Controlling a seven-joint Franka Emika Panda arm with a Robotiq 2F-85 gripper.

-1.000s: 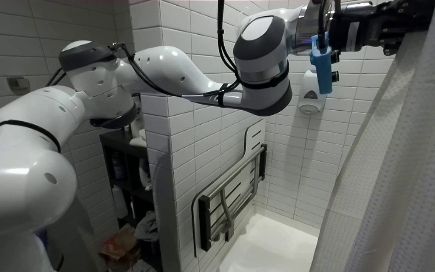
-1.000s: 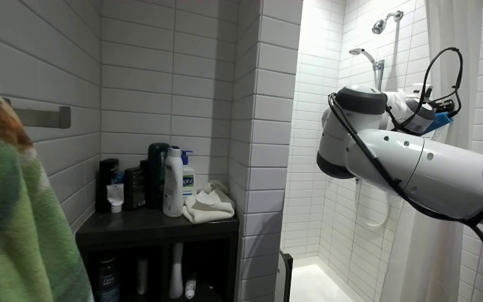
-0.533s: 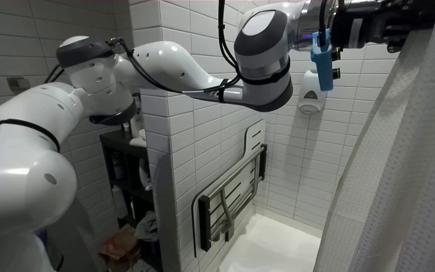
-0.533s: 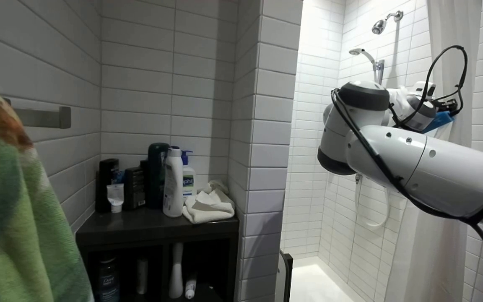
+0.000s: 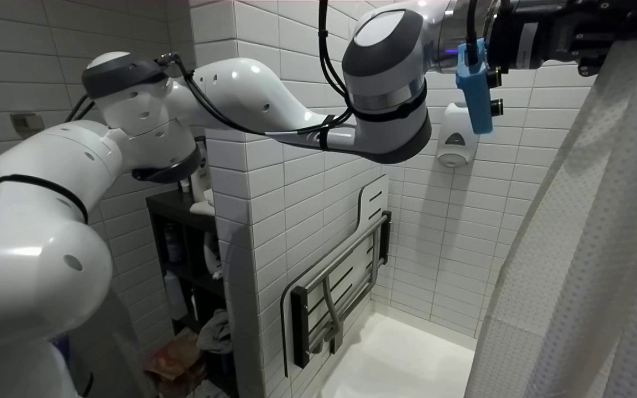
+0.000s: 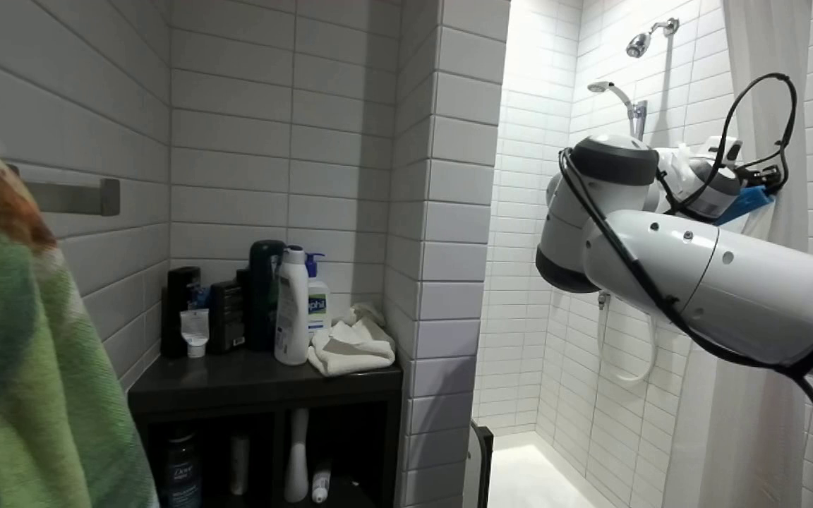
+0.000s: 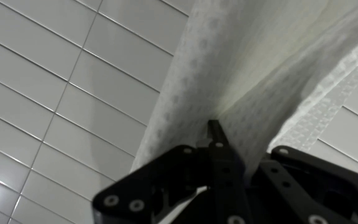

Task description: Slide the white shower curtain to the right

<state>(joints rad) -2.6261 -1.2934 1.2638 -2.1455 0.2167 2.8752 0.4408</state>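
Note:
The white shower curtain (image 5: 578, 249) hangs in folds at the right side in both exterior views (image 6: 738, 437). In the wrist view, the curtain (image 7: 197, 68) runs from the top down into my jaws. My black gripper (image 5: 617, 36) is at the upper right in an exterior view, high on the curtain, with its fingertips hidden by fabric. In the wrist view, my gripper (image 7: 227, 140) has one finger in front of the cloth; the far fingertip is hidden behind it. The gripped cloth is pinched and pulled into creases, and the curtain's free edge slants toward the gripper.
A tiled partition wall (image 5: 266, 182) stands beside the arm, with a folded shower seat (image 5: 335, 287) on it. A soap dispenser (image 5: 455, 138) is on the back wall. A dark shelf (image 6: 265, 384) holds bottles. A shower head (image 6: 637, 46) and a towel (image 6: 32, 367) also show.
My gripper has moved slightly to the right in both exterior views. The curtain's free edge has shifted right with it, showing more tiled wall and shower floor.

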